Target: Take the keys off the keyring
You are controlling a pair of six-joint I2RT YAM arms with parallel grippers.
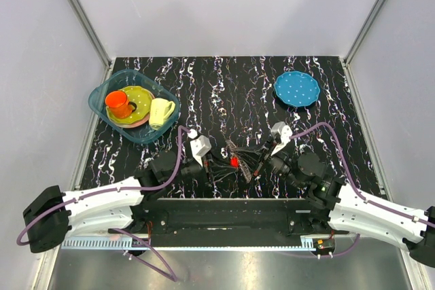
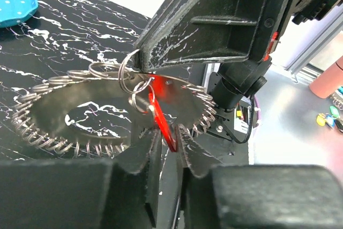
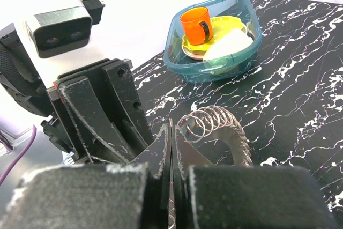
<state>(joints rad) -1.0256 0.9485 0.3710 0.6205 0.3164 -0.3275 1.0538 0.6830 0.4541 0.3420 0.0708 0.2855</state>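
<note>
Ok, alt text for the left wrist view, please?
A small red key sits between the left fingers at the bottom, hooked to a grey keyring fringed with wire loops. The right fingers, dark and large above, pinch the keyring's far rim over a black marbled table; a blue plate shows top left.

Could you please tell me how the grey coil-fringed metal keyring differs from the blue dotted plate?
The grey coil-fringed metal keyring is an open loop pinched by the right gripper; the blue dotted plate is solid and lies flat, untouched, far right. Both are round.
</note>
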